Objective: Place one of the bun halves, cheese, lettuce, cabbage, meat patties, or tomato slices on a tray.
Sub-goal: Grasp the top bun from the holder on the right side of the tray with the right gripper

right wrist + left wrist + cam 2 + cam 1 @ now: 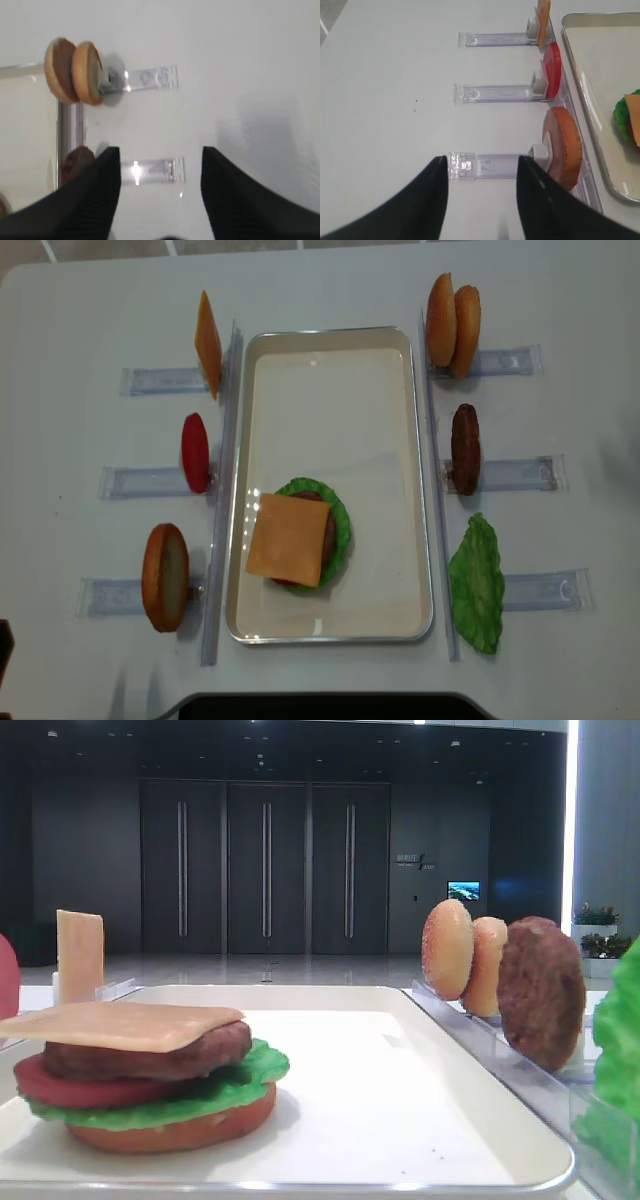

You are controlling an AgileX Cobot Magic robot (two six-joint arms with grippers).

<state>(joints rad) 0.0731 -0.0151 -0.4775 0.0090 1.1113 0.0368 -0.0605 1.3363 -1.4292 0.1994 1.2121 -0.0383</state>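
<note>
Two domed tan bun halves (pixel 75 71) stand upright in their clear holder at ten o'clock from the right arm's black fingers (pixel 112 200), which hang apart and empty. Best approach: centre over the speckled paler bun, pinch its flat faces, then carry it to the white rectangular tray (pixel 400 490).

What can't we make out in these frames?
- Bottom bun: hidden under the cheese and lettuce in the overhead view.
- Meat patty: half hidden behind a right gripper finger, right wrist view.
- Lettuce in rack: cut by the right edge, front view.
- Left gripper: only its fingers show, left wrist view.
</note>
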